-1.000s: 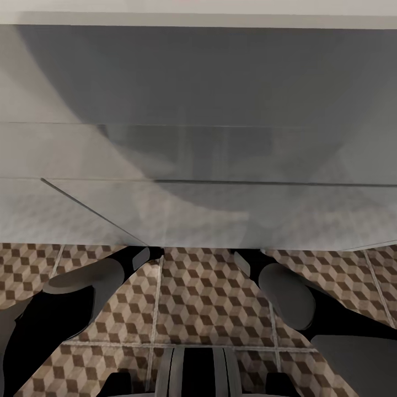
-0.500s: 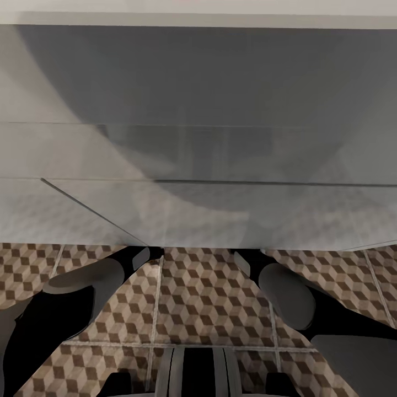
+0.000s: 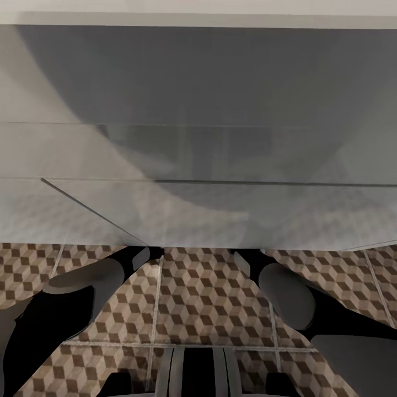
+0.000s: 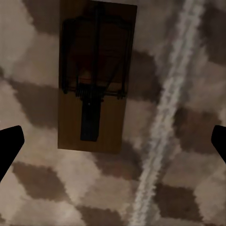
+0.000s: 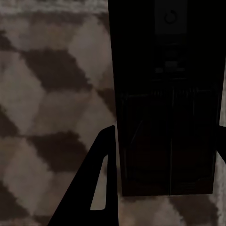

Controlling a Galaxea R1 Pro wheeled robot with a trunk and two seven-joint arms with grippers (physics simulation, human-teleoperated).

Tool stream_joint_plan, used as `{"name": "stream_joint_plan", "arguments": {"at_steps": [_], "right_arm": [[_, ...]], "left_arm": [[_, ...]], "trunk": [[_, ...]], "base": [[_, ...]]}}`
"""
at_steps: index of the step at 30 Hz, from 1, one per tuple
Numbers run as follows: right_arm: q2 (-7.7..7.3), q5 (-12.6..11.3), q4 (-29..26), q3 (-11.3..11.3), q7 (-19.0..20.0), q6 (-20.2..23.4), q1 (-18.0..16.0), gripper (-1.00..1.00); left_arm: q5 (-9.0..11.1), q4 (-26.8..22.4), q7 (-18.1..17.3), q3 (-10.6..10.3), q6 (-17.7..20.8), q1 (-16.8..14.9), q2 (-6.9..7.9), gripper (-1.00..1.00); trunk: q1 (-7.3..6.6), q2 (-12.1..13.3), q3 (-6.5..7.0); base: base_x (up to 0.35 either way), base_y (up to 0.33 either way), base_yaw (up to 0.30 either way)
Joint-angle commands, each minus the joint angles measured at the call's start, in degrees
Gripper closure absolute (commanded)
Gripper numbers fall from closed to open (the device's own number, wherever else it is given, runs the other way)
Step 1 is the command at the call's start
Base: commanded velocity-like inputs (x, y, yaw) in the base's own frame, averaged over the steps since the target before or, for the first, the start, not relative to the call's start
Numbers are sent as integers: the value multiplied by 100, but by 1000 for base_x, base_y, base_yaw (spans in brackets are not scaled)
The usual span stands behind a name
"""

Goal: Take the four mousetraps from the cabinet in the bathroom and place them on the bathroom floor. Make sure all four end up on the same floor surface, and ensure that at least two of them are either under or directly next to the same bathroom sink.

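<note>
Wooden mousetrap [image 4: 92,77] — unmoved, floor-flat

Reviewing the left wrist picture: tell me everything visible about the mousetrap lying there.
The mousetrap is a flat brown rectangle that looks wooden, carrying a dark wire frame across its middle and a dark strip running toward one short end. It lies flat on the cube-patterned floor tile, beside a pale grout line without crossing it. The left pincer is open, its dark fingertips at either picture edge, clear of the trap.
</note>
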Motion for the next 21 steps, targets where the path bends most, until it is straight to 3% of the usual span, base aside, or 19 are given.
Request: {"name": "stream_joint_plan", "arguments": {"at_steps": [1, 21], "right_arm": [[4, 55, -13, -13, 0, 40, -235, 100], [4, 55, -17, -13, -19, 4, -235, 100]], "left_arm": [[57, -8, 32, -43, 14, -181, 1, -100], [57, -8, 33, -43, 14, -181, 1, -100]], "trunk": [[-2, -2, -1], [-2, -2, -1]], "base": [[0, 0, 0], [0, 0, 0]]}}
